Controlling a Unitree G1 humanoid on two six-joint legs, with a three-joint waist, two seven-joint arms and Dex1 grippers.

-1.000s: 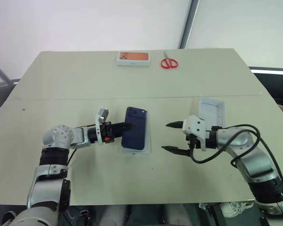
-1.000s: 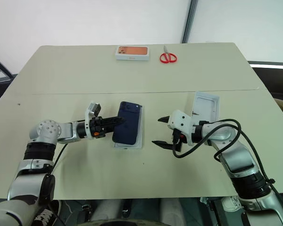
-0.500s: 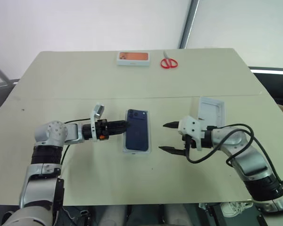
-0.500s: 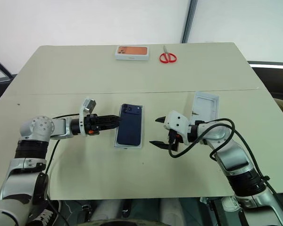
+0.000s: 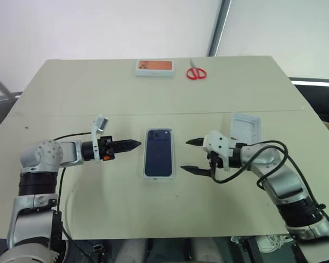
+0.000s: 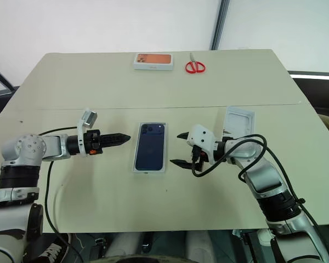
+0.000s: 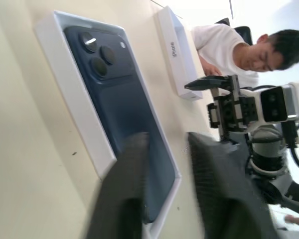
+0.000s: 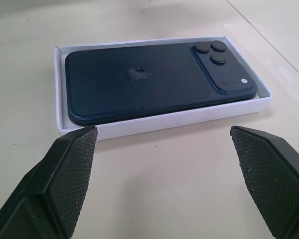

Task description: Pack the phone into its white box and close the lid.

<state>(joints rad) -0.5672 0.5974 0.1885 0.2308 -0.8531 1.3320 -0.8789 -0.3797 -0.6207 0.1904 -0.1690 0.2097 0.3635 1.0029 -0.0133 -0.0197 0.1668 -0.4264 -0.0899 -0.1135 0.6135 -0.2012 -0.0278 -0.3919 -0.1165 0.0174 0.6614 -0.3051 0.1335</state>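
The phone [image 5: 157, 159] is lying in the white box [image 5: 145, 174] between my grippers; my left gripper [image 5: 136, 145] is partly open and empty, my right gripper [image 5: 187, 155] is spread, the lid [image 5: 245, 130] lying behind it.

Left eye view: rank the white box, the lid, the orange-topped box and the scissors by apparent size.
1. white box
2. lid
3. orange-topped box, though it lies farther away, so its place against the lid is unsure
4. scissors

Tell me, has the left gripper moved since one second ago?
Yes. The left gripper has drawn back to the robot's left, away from the phone in the white box.
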